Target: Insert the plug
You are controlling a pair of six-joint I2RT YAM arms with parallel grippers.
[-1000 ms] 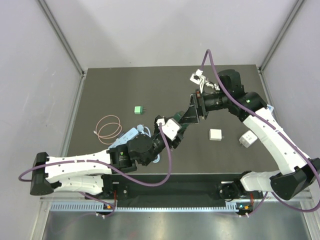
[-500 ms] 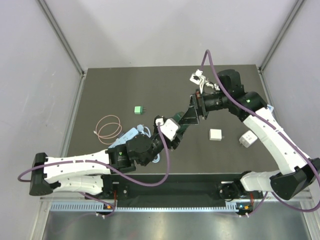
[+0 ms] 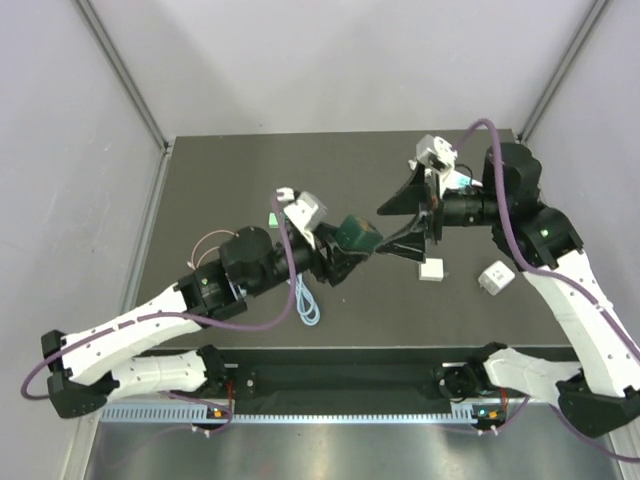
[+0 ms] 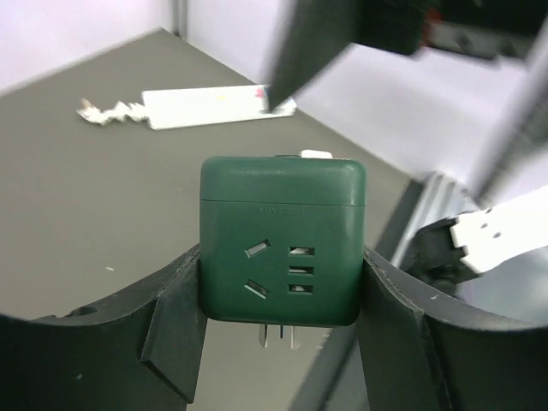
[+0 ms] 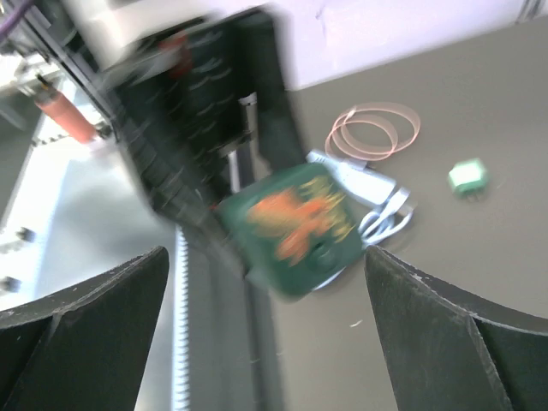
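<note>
The left gripper point(image 4: 281, 291) clamps a dark green adapter cube point(image 3: 358, 233) by two opposite sides, one finger flat against each side, and holds it in the air above the middle of the table point(image 3: 200, 180). The jaws stand partly apart, as wide as the cube they grip.

In the left wrist view the cube's front face points at the camera. It carries a socket with slanted slots on the left and a column of three small rectangular ports on the right, and all of these openings show as bare holes. Two metal prongs point(image 4: 278, 336) stick out from the cube's underside.

The right gripper point(image 3: 400, 222) faces the cube from the right with its fingers spread wide and nothing between them. Its fingertips are near the cube but apart from it. The right wrist view is blurred; it shows the cube's other side, which bears an orange marking, ahead of the spread fingers.

On the table behind the cube, a coiled pink cable point(image 5: 372, 133) lies beside a small green plug point(image 5: 467, 176), the two apart from each other. A bundled white cable point(image 5: 385, 201) lies just under and behind the raised cube. To the right, below the right arm, a flat white adapter point(image 3: 432, 270) and a white plug block point(image 3: 495, 278) rest on the table near each other but not touching.
</note>
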